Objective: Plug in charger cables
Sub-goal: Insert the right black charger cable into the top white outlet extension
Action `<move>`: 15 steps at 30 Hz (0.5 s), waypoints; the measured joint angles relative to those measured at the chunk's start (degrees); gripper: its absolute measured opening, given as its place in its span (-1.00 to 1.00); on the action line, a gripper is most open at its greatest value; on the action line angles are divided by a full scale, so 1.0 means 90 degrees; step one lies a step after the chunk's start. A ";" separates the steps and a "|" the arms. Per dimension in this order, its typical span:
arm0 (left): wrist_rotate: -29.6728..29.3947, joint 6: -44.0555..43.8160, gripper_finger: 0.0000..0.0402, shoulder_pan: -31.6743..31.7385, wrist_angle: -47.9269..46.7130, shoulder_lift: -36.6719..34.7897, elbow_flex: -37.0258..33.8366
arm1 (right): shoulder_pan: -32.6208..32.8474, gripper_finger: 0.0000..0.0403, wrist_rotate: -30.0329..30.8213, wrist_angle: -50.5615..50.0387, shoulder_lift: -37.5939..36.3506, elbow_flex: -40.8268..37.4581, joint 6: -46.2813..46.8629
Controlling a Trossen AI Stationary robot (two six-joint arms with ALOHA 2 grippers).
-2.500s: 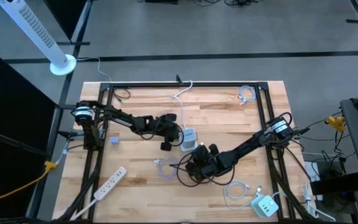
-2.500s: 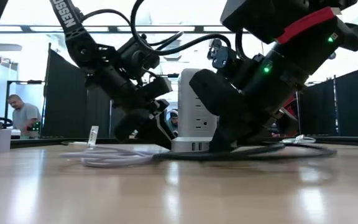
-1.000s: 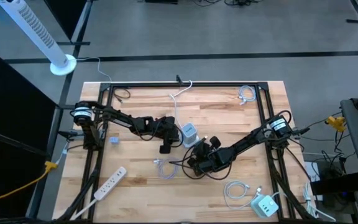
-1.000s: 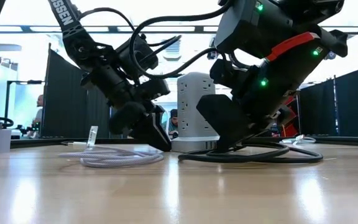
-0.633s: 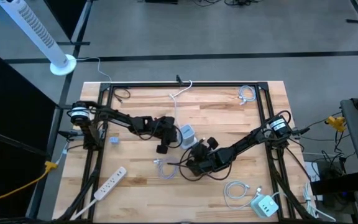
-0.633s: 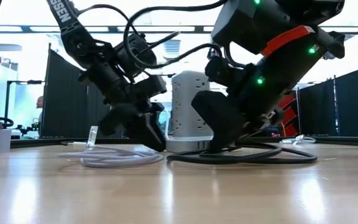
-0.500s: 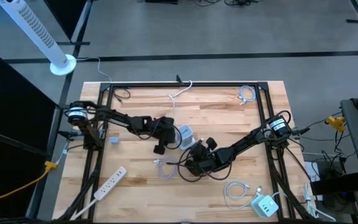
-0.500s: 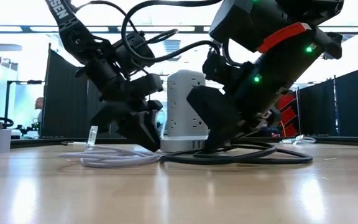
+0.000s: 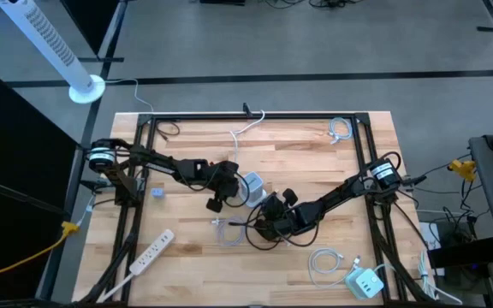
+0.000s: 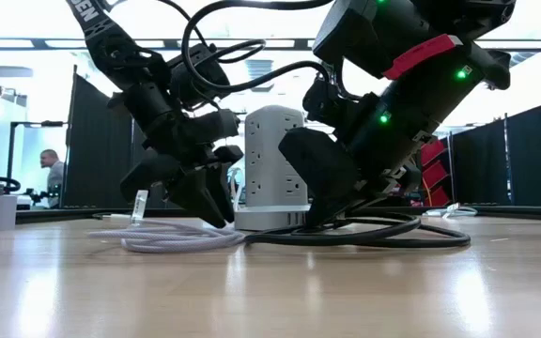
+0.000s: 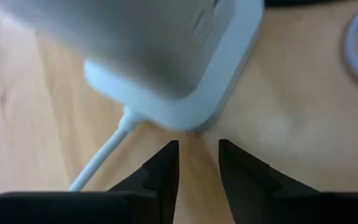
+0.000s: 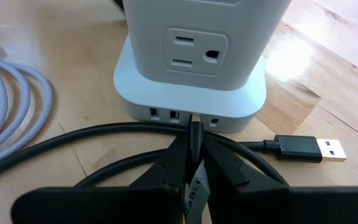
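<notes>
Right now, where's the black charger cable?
In the high view the black cable loops near the table's middle, just in front of the white power tower. The right gripper pinches its plug at the tower's base ports, beside a white braided cable.

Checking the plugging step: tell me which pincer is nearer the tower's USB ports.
Right. The right pincer holds the black cable plug at the ports in the power tower base. The left pincer sits at another side of the base, by its white cord.
</notes>
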 joint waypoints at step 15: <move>0.0281 -0.0019 -0.68 0.0162 0.1157 0.0607 -0.0007 | 0.0010 -0.89 -0.0076 -0.0057 -0.0007 -0.0022 0.0024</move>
